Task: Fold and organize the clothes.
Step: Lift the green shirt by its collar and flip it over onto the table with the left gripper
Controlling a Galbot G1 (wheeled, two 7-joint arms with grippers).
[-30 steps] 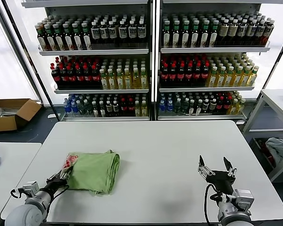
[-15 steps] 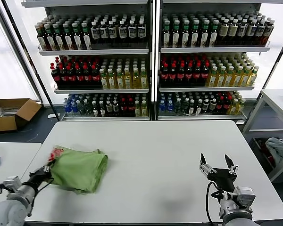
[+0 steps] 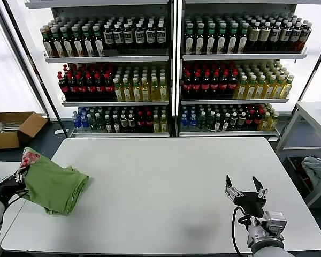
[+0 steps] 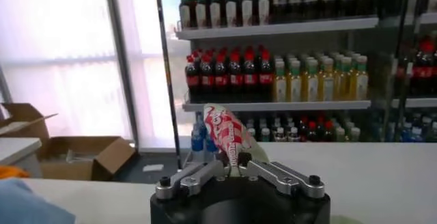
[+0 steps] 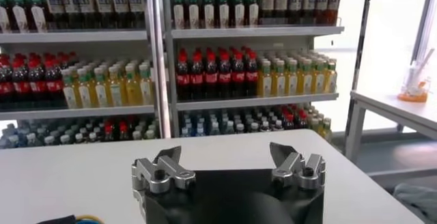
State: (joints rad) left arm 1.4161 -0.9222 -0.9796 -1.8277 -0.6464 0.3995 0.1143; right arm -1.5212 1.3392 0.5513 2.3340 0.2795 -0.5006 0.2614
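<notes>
The folded shirt (image 3: pixel 54 186) lies at the desk's (image 3: pixel 171 187) left edge — its printed end pinched tight in the left end effector (image 3: pixel 18 174). The right end effector (image 3: pixel 246 194) hovers over the desk's right front, fingers spread wide — holding nothing.

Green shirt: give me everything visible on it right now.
The green shirt is soft light-green cloth, folded into a thick rumpled bundle with layered edges along its right side. A red-and-white printed patch sticks up at its far left corner. It lies at the left edge of the white table, that corner lifted and pinched in the shut left gripper. Collar and buttons are not visible. Nothing else touches it.
</notes>
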